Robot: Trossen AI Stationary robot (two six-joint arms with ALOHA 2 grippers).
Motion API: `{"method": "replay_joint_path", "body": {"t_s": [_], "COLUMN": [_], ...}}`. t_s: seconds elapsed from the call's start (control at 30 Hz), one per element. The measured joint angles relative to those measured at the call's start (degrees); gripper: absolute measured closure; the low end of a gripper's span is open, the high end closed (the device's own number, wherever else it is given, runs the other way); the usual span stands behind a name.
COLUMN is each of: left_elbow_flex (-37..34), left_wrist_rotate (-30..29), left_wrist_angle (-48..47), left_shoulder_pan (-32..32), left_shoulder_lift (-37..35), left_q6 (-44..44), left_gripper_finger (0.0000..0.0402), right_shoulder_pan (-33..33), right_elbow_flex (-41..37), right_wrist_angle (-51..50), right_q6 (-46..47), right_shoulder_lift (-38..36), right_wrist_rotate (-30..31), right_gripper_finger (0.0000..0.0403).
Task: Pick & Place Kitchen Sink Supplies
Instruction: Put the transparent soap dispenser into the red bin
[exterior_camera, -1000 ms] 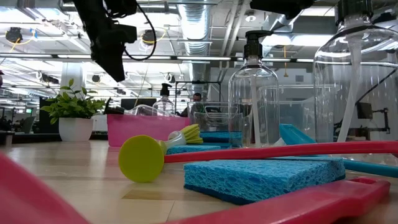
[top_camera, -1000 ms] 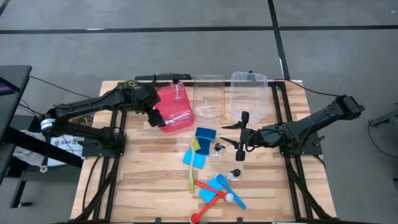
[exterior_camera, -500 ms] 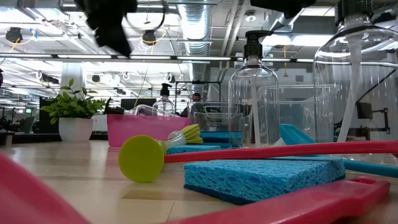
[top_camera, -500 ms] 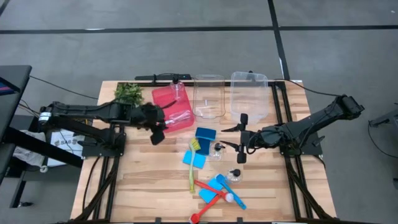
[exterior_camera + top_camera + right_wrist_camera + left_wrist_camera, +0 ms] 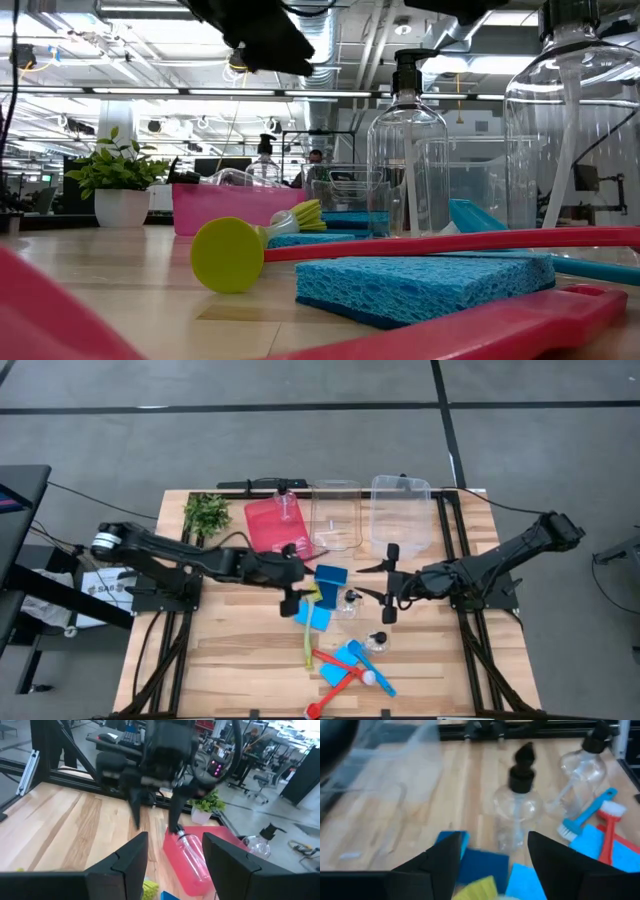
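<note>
High view, open left hand (image 5: 292,601) above yellow-green brush (image 5: 309,628), blue sponges (image 5: 312,616)

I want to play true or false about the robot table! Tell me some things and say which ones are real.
1. A clear bottle lies inside the red bin. True.
2. The left gripper is holding a red brush. False: its fingers are apart with nothing between them, above the blue sponges.
3. The leafy plant sits at the table's back left corner. True.
4. Both clear bins are stuffed with sponges. False: no sponges show in them; the sponges lie out on the table.
5. The right gripper is over by the plant. False: it is on the right side, near a small bottle.
</note>
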Motion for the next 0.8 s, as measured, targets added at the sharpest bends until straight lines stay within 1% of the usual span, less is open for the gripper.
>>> {"method": "replay_joint_path", "body": {"t_s": [0.13, 0.23, 0.4, 0.5, 0.57, 0.8], "left_elbow_flex": [-0.02, -0.02, -0.02, -0.02, -0.02, -0.04], "left_wrist_rotate": [4.97, 6.5, 6.83, 10.12, 10.98, 10.99], "left_wrist_angle": [9.2, 14.23, 20.86, 25.09, 26.57, 30.76], "left_shoulder_pan": [0.01, 0.29, 1.5, 1.99, 2.01, 2.04], "left_shoulder_lift": [4.96, 8.06, 12.68, 14.87, 15.59, 16.5], "left_q6": [1.08, 1.5, 1.22, 1.11, 1.11, 1.26], "left_gripper_finger": [0.0157, 0.0153, 0.0151, 0.0151, 0.015, 0.0146], "right_shoulder_pan": [2.16, 3.78, 5.39, 6.03, 6.1, 5.93], "right_elbow_flex": [0.0, 0.0, 0.0, 0.0, 0.0, 0.0], "right_wrist_angle": [0.04, 0.15, 1.96, 2.09, 2.05, 1.92], "right_q6": [-2.65, -4.13, -5.08, -5.49, -5.5, -5.66], "right_shoulder_lift": [-0.03, -0.03, -0.03, -0.03, -0.03, -0.03], "right_wrist_rotate": [4.45, 6.93, 7.17, 7.18, 7.17, 7.18], "right_gripper_finger": [0.0221, 0.0221, 0.0221, 0.0221, 0.0221, 0.0221]}}
